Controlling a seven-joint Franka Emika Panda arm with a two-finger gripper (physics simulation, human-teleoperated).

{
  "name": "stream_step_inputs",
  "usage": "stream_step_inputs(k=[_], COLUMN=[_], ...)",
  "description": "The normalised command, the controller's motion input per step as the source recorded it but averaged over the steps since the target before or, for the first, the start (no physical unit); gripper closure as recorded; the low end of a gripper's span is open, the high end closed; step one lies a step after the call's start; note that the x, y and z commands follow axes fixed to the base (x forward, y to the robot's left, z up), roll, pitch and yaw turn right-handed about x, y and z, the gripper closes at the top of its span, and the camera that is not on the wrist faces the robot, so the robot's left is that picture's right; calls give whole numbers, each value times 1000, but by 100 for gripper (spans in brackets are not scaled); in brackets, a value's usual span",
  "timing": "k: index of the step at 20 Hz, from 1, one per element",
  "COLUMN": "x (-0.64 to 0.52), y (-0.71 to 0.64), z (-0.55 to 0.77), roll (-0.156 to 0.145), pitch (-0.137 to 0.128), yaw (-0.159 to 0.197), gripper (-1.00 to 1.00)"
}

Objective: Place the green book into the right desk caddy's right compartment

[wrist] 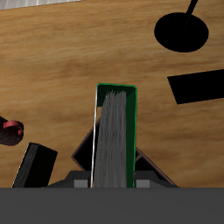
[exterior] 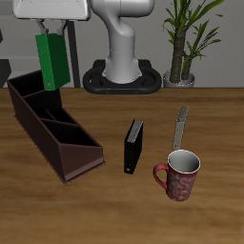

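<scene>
Now the green book (exterior: pixel 51 59) hangs upright in the air, pinched at its top by the gripper (exterior: pixel 50 34), over the back end of the right desk caddy (exterior: pixel 52 125), roughly above the right compartment (exterior: pixel 28 93). Wrist view shows the book's page edges (wrist: pixel 115 131) between the fingers. Black book (exterior: pixel 134 146) stands on the table (exterior: pixel 122 214), red mug (exterior: pixel 179 174) near it.

Wooden table (exterior: pixel 114 214) under even light; potted plant (exterior: pixel 186 38) against grey wall (exterior: pixel 229 57).
</scene>
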Motion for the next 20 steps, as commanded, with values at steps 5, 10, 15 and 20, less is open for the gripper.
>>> stream_step_inputs(k=[5,10,15,20], x=[-530,-487,-514,-483], y=[-163,-190,-161,-194], z=[-83,-41,-5,-19], roll=[0,-9,-15,-28], pitch=[42,-10,-29,-5], yaw=[-39,-69,-26,-56], gripper=[100,100,100,100])
